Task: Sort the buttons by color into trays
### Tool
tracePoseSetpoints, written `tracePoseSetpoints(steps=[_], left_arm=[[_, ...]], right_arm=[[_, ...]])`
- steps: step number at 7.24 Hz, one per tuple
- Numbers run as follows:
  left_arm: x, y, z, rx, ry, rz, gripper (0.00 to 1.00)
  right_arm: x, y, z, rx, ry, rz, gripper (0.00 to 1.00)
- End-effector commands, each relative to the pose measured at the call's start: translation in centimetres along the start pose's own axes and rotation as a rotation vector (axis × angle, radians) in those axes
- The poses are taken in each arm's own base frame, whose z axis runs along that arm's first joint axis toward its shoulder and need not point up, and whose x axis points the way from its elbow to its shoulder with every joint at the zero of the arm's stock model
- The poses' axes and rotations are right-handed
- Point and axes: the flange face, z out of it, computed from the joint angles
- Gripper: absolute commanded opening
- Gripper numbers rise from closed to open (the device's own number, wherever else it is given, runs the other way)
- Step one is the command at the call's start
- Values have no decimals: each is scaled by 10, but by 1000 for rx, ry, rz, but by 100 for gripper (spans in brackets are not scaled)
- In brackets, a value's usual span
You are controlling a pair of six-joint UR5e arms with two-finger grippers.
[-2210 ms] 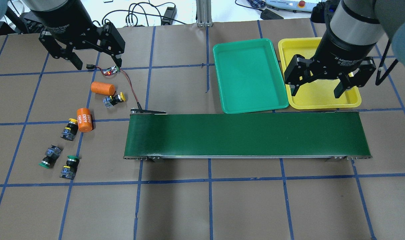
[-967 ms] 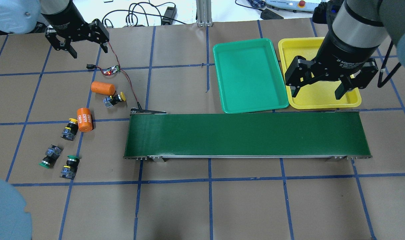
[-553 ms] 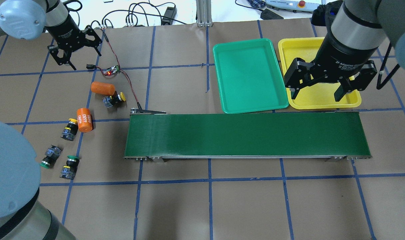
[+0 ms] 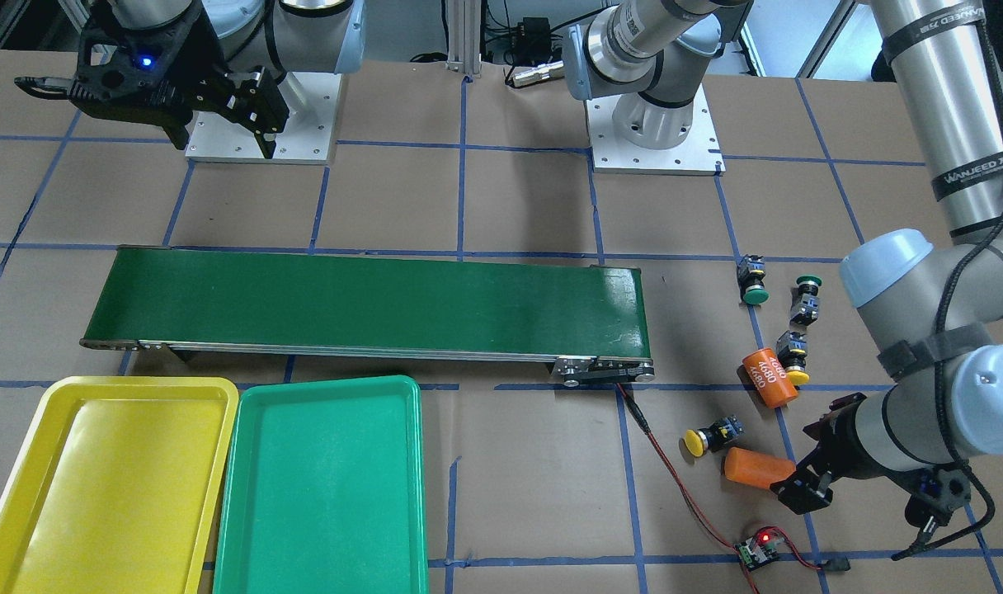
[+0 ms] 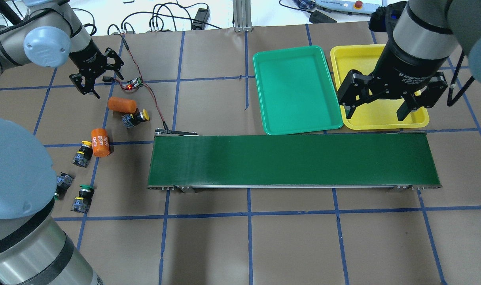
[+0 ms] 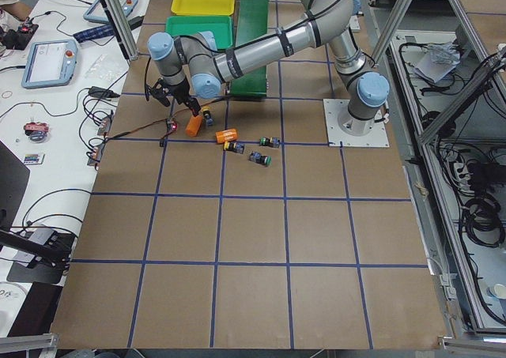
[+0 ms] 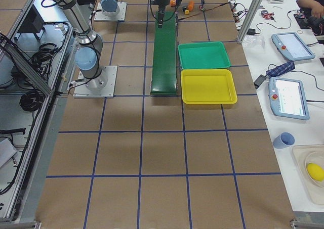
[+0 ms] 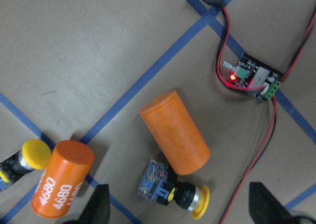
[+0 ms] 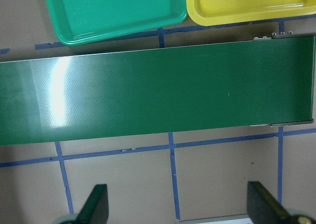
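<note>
Clearance is our main worry on this pick. Our left gripper (image 5: 103, 82) hovers with its jaws wide apart over the table's far left corner. Below it, the yellow-capped push-button on a black-and-grey switch body (image 8: 174, 195) lies on its side just beside the plain orange cylinder (image 8: 175, 132); we cannot tell whether they touch.

We judge this button the likely first target. The wrist view shows its length running roughly along the line between our fingers. We would therefore centre over it and come straight down. One finger should close behind the switch body and the other on the cap, so neither nudges the cylinder. The thin red-and-black wire (image 8: 264, 135) passes near the cap, so that finger needs care.

The other yellow button (image 5: 81, 153) sits against the orange cylinder marked 4680 (image 5: 100, 141), with the two green-capped buttons (image 4: 753, 280) nearby. None is in the shallow yellow plastic tray (image 4: 114, 487) or the green one (image 4: 320, 487) yet. Our right gripper (image 5: 377, 113) hangs above the green conveyor, jaws apart and holding nothing.
</note>
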Motion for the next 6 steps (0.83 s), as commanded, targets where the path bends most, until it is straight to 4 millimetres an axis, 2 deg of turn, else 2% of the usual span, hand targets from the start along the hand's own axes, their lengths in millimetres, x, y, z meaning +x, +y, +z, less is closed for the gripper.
tracePoseSetpoints(steps=[1,2,4,5,6], left_arm=[[4,7,47,-5,-27,-15,95],[-3,16,71,-29,-46,-8,96],[-9,9,71,47,-85,18,93],[-8,6,73,63,-68,17,60],[-7,6,72,68,-57,16,38]], right_arm=[[0,-1,1,-1,3,-1,100],[0,0,1,-3,3,-2,100],[0,2,15,-23,4,-1,100],[1,2,15,-23,5,1,100],[1,2,15,-23,5,1,100]])
